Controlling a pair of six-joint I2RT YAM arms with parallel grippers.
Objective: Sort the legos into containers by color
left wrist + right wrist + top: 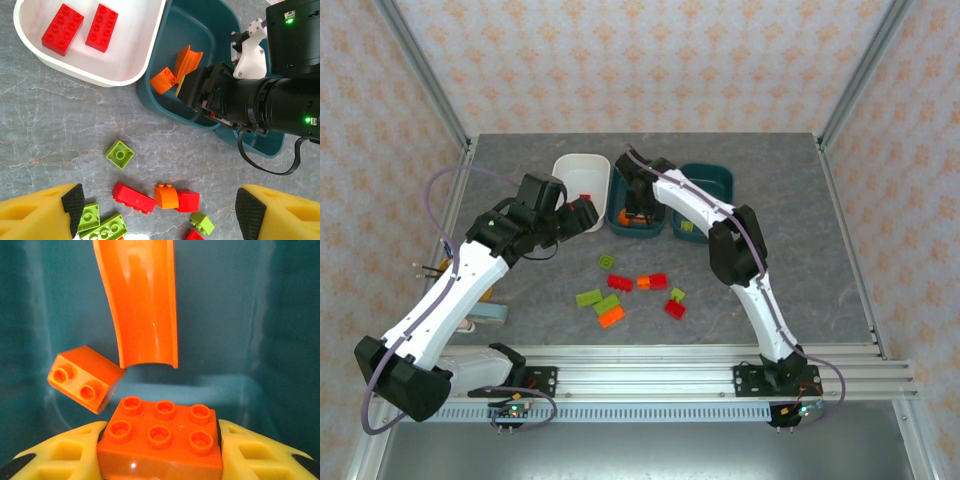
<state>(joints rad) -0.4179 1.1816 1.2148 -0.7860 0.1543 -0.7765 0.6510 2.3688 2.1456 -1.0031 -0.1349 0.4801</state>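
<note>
Top view: loose legos [635,290] lie at the middle of the bench [800,220], with the tubs [720,172] toward its far edge.

Left wrist: left claw [160,205] spread, empty, poised over the loose legos.

Right wrist: right claw [160,455] clamps an orange brick [160,432] low inside the teal tub [270,315] holding orange pieces [145,305], evidently colour-matched.

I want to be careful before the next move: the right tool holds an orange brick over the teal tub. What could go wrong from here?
Released, the held brick in the right tool may land on the curved piece in the tub and bounce out.
The open left tool hangs above an orange brick touching a red brick; a grasp may take both.
The right arm is close to the left tool; they might collide.
</note>
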